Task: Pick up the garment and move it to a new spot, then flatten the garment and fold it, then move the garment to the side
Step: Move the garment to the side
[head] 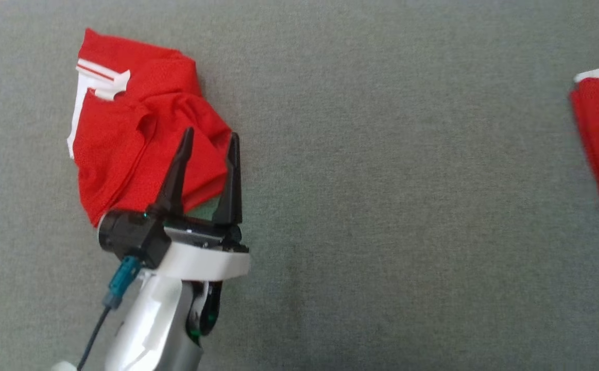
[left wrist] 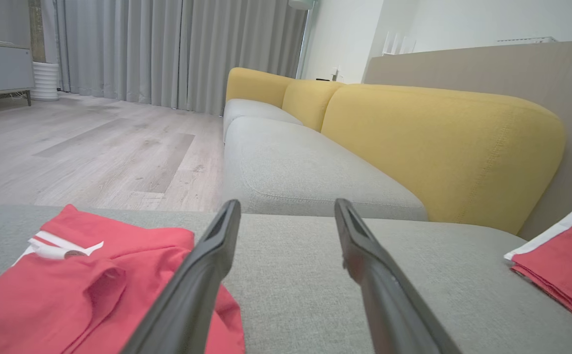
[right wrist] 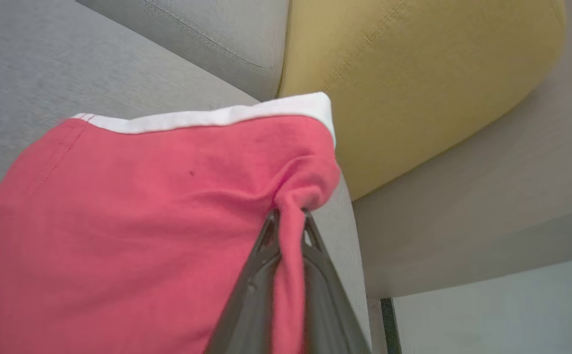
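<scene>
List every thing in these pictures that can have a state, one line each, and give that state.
left gripper, open, gripping nothing
right gripper, shut on a pinched edge of the banded garment
crumpled garment, bunched in a heap on the grey cushion, not flattened
banded garment, lying in layers, one edge gathered between the right gripper's fingers
</scene>
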Motion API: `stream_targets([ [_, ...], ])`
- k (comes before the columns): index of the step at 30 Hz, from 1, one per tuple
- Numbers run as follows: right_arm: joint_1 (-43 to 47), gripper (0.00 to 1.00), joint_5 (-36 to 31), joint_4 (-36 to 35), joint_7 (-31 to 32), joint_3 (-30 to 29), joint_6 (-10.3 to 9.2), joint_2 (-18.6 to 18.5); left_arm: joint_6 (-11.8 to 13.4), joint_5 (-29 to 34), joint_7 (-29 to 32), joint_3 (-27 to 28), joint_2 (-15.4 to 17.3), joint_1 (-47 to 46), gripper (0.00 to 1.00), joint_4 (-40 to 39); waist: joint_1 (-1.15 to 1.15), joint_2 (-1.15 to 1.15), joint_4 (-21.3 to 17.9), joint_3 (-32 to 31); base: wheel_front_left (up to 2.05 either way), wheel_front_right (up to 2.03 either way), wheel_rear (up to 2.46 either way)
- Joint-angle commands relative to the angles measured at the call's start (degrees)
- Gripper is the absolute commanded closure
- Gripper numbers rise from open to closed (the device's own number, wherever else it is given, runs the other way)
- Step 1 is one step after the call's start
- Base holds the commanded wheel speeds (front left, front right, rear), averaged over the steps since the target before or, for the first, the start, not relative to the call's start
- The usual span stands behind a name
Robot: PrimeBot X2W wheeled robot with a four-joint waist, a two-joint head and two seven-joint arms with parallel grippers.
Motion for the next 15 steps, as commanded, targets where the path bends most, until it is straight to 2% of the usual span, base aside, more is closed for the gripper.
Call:
stream_targets([
  [1,-0.64,1.00,0.09,-0.96,-0.91,0.11,0.13,-2.25,-0.13,0.52,-0.29,2.11,0.40,-2.22,0.00,-2.16,0.00,0.00,0.50,0.99,0.00,0.00,0.00],
  [6,-2.25,1.00,-1.01,0.55,-1.92,-1.91,0.13,-2.91,-0.44,0.73,-0.29,2.88,0.40,-3.26,0.00,-2.13,0.00,0.00,0.67,2.68,0.00,0.00,0.00],
  [15,-3.74,1.00,-3.81,1.71,-0.85,-5.23,0.13,-0.65,-0.35,0.65,-0.29,2.67,0.40,-3.99,0.00,-1.75,0.00,0.00,0.33,3.42,0.00,0.00,0.00],
])
